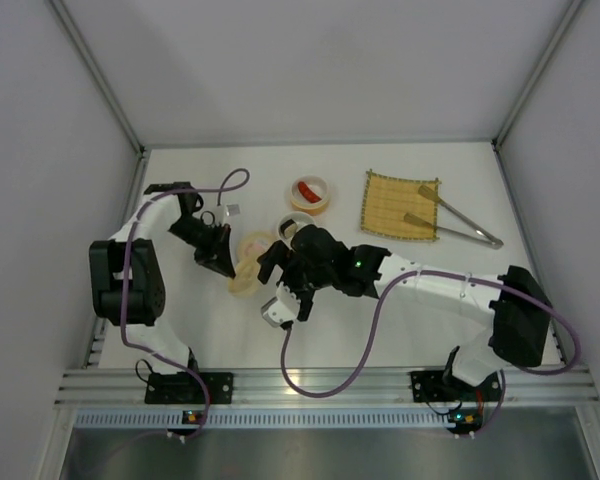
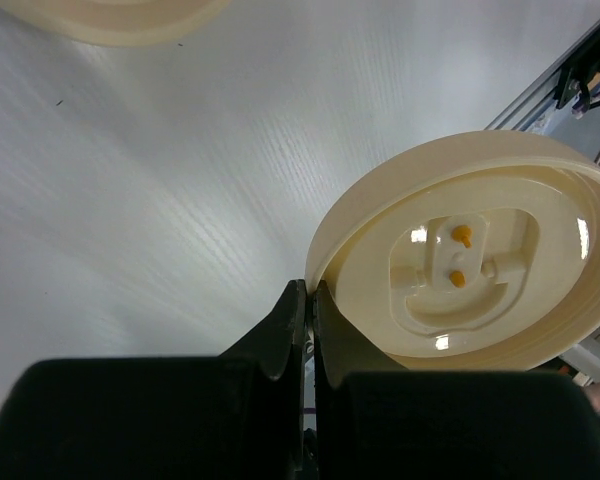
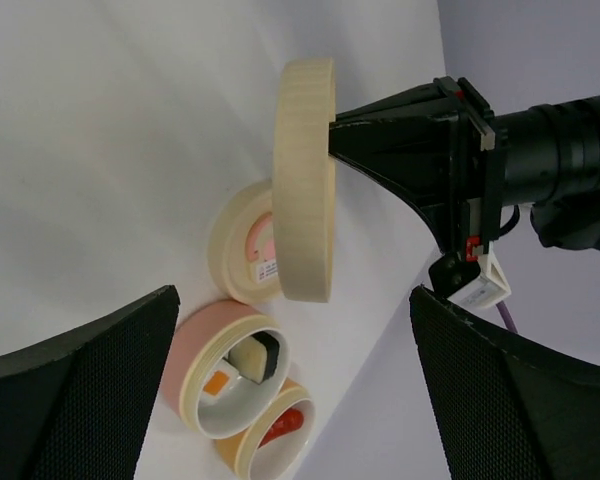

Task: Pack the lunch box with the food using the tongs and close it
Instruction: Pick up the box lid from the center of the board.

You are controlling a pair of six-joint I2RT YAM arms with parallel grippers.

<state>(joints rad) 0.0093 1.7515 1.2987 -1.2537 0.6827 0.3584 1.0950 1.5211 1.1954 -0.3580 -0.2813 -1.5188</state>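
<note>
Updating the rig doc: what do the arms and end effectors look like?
Left arm and right arm: white links, bulky black joint housings, a purple cable running along each. Left end effector and right end effector: black, wedge-shaped fingers. Green light near the right wrist.

This is a robotics lab cell. A plain white worktop (image 1: 380, 330) is boxed in on three sides by bare pale panels (image 1: 40, 150). A left arm (image 1: 130, 270) and a right arm (image 1: 440, 285), both black and white, are bolted to an aluminium rail (image 1: 320, 385) at its near edge. Purple cables (image 1: 284, 360) trail loose, and small indicator lights (image 1: 189, 415) glow at the bases.
</note>
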